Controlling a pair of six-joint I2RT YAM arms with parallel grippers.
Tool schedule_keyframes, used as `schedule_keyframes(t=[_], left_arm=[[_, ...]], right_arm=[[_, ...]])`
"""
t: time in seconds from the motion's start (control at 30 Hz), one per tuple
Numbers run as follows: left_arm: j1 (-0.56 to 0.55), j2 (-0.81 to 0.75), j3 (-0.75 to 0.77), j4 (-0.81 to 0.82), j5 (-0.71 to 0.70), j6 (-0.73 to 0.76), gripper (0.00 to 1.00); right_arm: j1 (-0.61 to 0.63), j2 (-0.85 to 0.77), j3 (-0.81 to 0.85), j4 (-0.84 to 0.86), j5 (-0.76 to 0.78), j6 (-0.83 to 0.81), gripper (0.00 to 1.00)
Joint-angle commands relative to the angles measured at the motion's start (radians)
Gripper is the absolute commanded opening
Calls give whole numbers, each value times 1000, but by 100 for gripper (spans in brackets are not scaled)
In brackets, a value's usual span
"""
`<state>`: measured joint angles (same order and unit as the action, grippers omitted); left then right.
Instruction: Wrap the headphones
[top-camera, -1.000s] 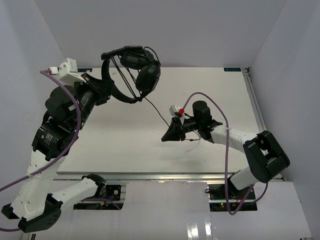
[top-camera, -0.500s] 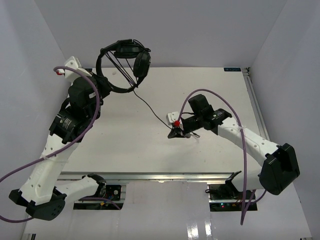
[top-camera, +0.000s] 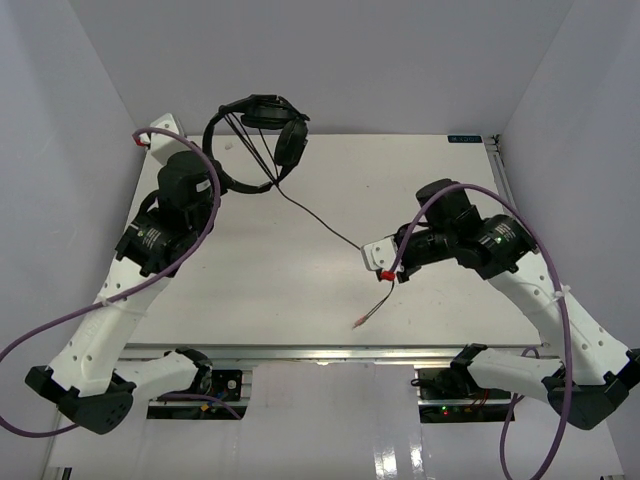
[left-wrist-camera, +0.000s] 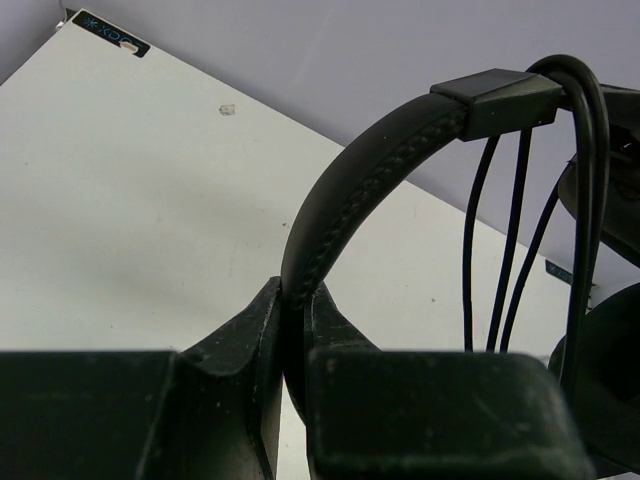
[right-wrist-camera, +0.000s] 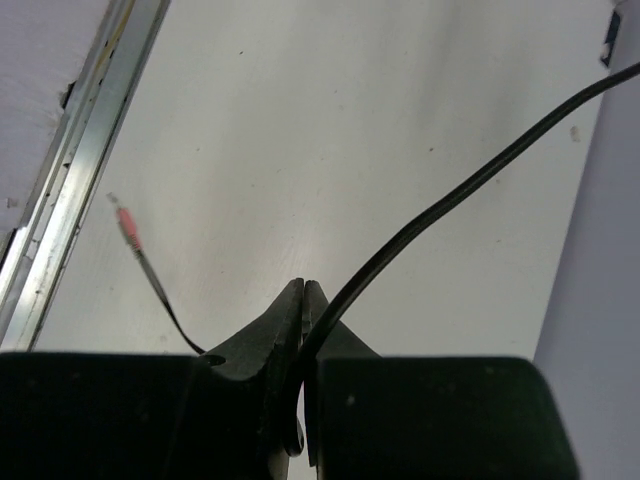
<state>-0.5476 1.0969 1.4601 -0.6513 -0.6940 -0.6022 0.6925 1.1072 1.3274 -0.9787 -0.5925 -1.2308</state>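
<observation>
The black headphones (top-camera: 262, 132) are held up over the far left of the table. My left gripper (top-camera: 216, 170) is shut on the headband (left-wrist-camera: 360, 190), with the fingers clamped on either side of it (left-wrist-camera: 297, 300). Several turns of cord (left-wrist-camera: 510, 230) run down from the headband beside an earcup (left-wrist-camera: 610, 380). The thin black cord (top-camera: 320, 218) stretches from the headphones to my right gripper (top-camera: 392, 266), which is shut on it (right-wrist-camera: 303, 290). The cord's loose end with the reddish plug (top-camera: 358, 323) trails toward the near edge and also shows in the right wrist view (right-wrist-camera: 125, 222).
The white table (top-camera: 300, 290) has a metal rail (top-camera: 330, 352) along the near edge and another (top-camera: 508, 200) on the right. Grey walls close in the left, back and right. Purple arm cables (top-camera: 440, 200) loop over both arms.
My right gripper has moved right and up along the cord, leaving a longer plug end trailing. My left arm has shifted and turned the headphones slightly.
</observation>
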Motion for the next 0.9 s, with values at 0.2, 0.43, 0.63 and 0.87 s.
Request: schedule_keyframes(t=[0.2, 0.43, 0.63, 0.87], left_arm=[[-2, 91, -13, 42, 41, 46, 0], [-2, 133, -82, 45, 133, 69, 0], [-2, 130, -217, 72, 247, 108, 0], [-4, 78, -355, 115, 387, 216, 0]], right_arm=[[98, 17, 301, -75, 169, 59, 8], [189, 62, 382, 45, 340, 133, 8], [215, 127, 413, 147, 478, 121, 8], [241, 196, 428, 263, 615, 69, 8]])
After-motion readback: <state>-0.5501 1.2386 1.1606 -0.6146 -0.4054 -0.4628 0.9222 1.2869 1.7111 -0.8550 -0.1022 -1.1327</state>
